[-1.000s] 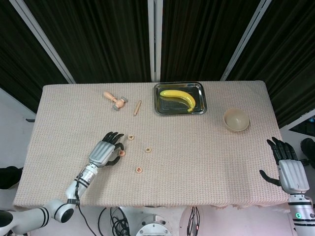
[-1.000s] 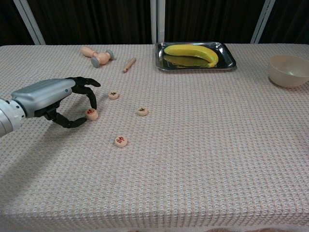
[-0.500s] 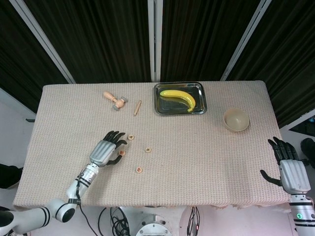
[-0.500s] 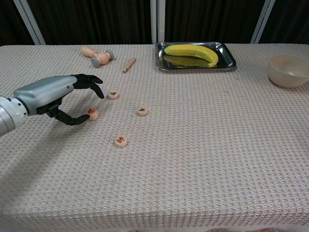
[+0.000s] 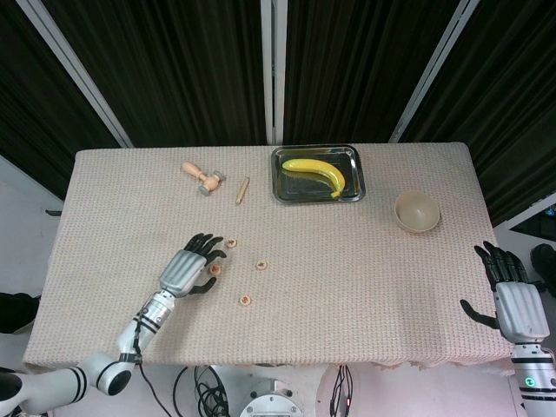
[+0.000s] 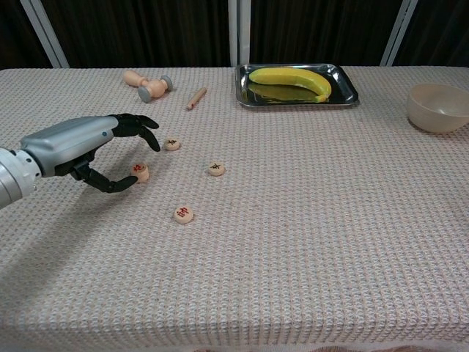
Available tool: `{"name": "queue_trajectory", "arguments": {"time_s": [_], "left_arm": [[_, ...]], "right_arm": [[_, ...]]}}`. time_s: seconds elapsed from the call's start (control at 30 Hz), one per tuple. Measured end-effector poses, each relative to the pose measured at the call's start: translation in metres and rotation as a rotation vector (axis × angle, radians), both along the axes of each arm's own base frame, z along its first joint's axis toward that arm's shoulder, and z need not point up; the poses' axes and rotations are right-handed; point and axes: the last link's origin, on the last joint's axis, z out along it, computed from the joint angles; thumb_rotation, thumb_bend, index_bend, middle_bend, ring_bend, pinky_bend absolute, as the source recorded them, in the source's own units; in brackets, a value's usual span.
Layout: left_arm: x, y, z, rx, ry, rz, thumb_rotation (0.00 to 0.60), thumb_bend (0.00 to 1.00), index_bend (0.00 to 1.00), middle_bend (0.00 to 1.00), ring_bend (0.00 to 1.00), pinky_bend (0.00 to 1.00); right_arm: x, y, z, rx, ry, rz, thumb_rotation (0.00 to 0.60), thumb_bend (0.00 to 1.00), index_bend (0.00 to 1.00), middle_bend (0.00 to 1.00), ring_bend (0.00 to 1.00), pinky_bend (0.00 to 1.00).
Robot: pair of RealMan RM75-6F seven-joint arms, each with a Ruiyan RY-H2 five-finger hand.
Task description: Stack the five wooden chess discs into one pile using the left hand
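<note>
Wooden chess discs [image 5: 247, 300] lie scattered left of centre on the table [image 5: 365, 287] in the head view, the left hand [image 5: 187, 269] low beside one, fingers spread. The chest view shows that left hand [image 6: 80, 147] empty, thumb just beside a disc [image 6: 140, 172]. The right hand [image 5: 514, 300] hangs open off the table's edge.

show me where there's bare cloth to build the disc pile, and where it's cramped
Free: the wide stretch between the discs and the bowl, in front of the tray, plus the whole near edge. Crowded: around the left hand, where discs sit close by its fingers, and the far-left corner with the wooden tools.
</note>
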Motion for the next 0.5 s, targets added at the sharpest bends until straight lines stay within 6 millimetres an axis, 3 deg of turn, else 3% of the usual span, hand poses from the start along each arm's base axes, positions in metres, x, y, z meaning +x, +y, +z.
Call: {"name": "queue_trajectory", "arguments": {"time_s": [0.23,0.5], "left_arm": [[0.022,-0.026,0.0,-0.042,-0.031,-0.11,0.6,0.36,0.28,0.07,0.0,0.0],[0.04,-0.054,-0.023,-0.137,-0.052,-0.192,0.6,0.35,0.27,0.07,0.0,0.0]], "right_arm": [[0.001,0.0,-0.002,0.006,0.001,0.003,0.6,0.16,0.0,0.0,0.0,0.0],[0.001,0.001,-0.001,0.008,-0.006,0.003,0.6,0.16,0.0,0.0,0.0,0.0]]}}
